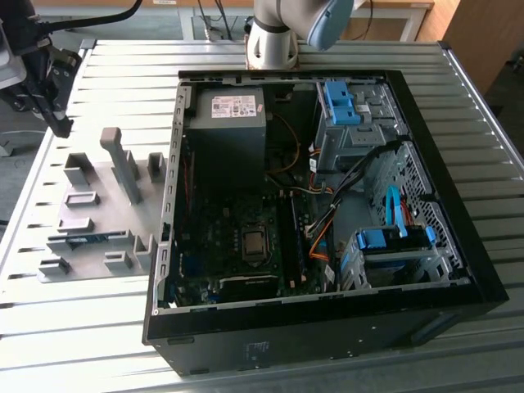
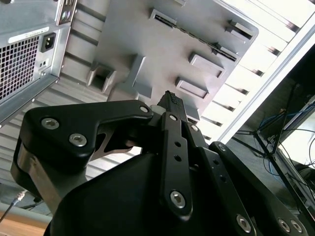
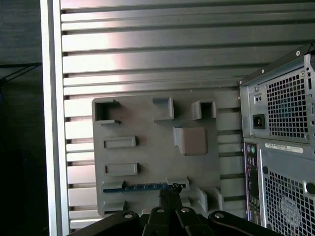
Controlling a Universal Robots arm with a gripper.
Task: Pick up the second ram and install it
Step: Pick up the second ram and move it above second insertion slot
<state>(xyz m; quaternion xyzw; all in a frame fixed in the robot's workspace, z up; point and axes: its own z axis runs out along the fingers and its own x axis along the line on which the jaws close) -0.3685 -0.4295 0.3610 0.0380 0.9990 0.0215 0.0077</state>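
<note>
The second ram [image 1: 86, 238] is a thin blue stick lying in a long slot of the grey holder tray [image 1: 98, 196], at the exterior view's left of the open computer case [image 1: 327, 311]. In the first wrist view the second ram [image 3: 142, 187] runs along the tray [image 3: 147, 157], just beyond the fingertips. My gripper [image 1: 59, 124] hangs in the air above the table's far left corner, clear of the tray. In both wrist views the gripper [image 3: 170, 189] [image 2: 170, 100] is shut, its fingers pressed together with nothing between them.
The case lies open on the slatted metal table [image 1: 123, 82], with the motherboard [image 1: 237, 246], power supply [image 1: 229, 123] and blue drive-bay clips [image 1: 385, 239] inside. The tray carries raised blocks and a tall post [image 1: 123, 164]. The arm's base [image 1: 274, 37] stands behind the case.
</note>
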